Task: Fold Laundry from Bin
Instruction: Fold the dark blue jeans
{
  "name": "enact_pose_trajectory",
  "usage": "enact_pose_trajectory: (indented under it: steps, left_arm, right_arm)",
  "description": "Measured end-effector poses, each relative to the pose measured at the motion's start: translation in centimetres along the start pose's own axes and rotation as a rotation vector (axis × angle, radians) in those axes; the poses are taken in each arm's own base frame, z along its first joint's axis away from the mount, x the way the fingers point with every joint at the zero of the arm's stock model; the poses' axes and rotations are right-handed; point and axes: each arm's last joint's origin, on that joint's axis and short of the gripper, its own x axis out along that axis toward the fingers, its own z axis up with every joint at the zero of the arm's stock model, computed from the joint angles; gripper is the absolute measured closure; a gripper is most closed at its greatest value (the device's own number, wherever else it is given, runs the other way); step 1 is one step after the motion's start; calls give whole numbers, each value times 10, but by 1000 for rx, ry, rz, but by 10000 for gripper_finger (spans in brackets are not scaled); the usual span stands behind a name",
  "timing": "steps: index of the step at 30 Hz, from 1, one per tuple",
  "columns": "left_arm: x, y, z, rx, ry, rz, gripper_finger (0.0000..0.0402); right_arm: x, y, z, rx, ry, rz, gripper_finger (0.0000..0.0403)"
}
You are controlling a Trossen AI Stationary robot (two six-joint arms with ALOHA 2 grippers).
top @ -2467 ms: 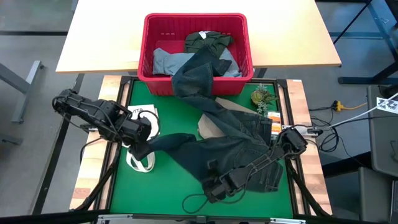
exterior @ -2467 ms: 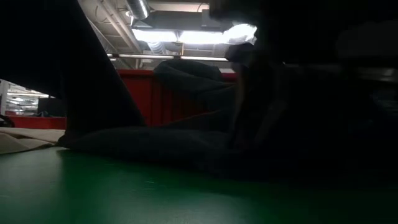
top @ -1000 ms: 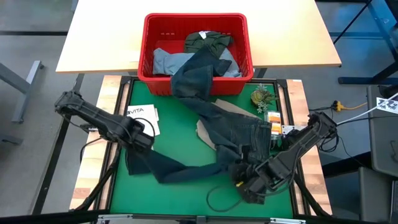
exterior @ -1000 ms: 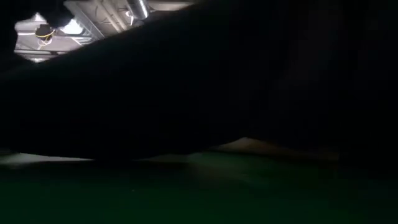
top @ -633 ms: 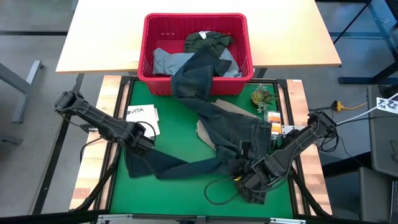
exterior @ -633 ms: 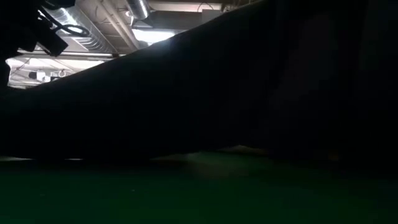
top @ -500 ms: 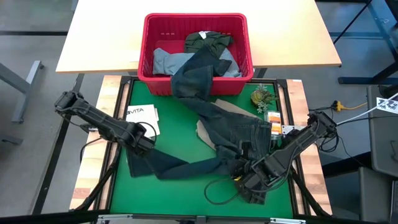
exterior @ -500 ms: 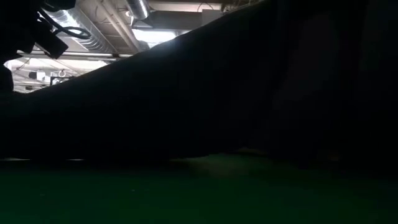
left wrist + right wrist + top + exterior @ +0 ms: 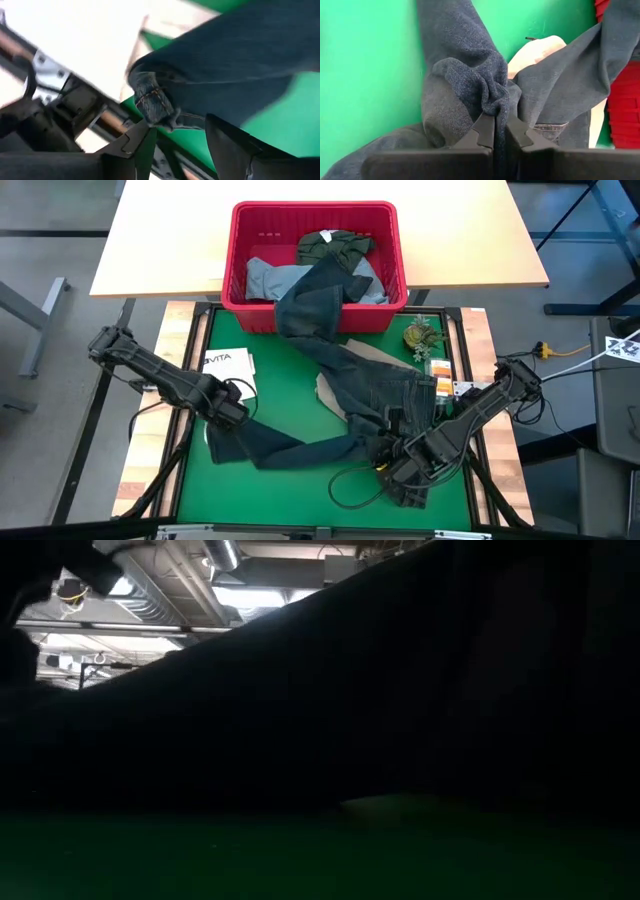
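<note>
The green surface (image 9: 290,395) is framed in black and adjoined at its far edge by a light wooden tabletop (image 9: 170,240), on which the red bin (image 9: 315,265) is set. Inside the bin a grey piece (image 9: 268,278) and a dark olive-green piece (image 9: 333,245) are seen. The dark navy jeans (image 9: 385,395) are draped over the bin's near rim and spread across the surface toward its right side, with one leg trailed leftward along the near part of the surface. A beige garment (image 9: 330,390) is partly covered by the jeans. A white tote bag (image 9: 230,365) is laid near the left edge, and a small plant (image 9: 420,335) with small packets just beside it is placed at the right edge. The left end effector (image 9: 235,415) is positioned low at the hem of the trailed leg; in the left wrist view its fingers (image 9: 137,145) are parted, with the hem lying between them and not squeezed. The right end effector (image 9: 395,465) is lowered over the bunched jeans near the front right, and in the right wrist view it is seen clamped together on a gathered fold of the dark denim. The low view is largely filled by dark cloth, with the ceiling seen at the upper left and the green surface along the bottom.
</note>
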Motion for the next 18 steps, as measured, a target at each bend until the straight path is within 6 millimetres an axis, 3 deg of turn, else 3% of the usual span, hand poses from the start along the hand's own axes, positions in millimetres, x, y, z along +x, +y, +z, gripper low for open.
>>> enact_pose_trajectory:
  steps: [4, 8, 15, 18]
  left_arm:
    - [-17, -13, -5, 56, -95, -102, 242]
    - [-19, -25, -12, 114, -159, -171, 240]
    - [-18, -20, -24, 102, -124, -117, 239]
    - [-19, -24, -24, 97, -200, -141, 239]
  right_arm:
    - [0, 0, 0, 0, 0, 0, 393]
    - [0, 0, 0, 0, 0, 0, 393]
    - [0, 0, 0, -4, 0, 0, 393]
    - [0, 0, 0, -4, 0, 0, 393]
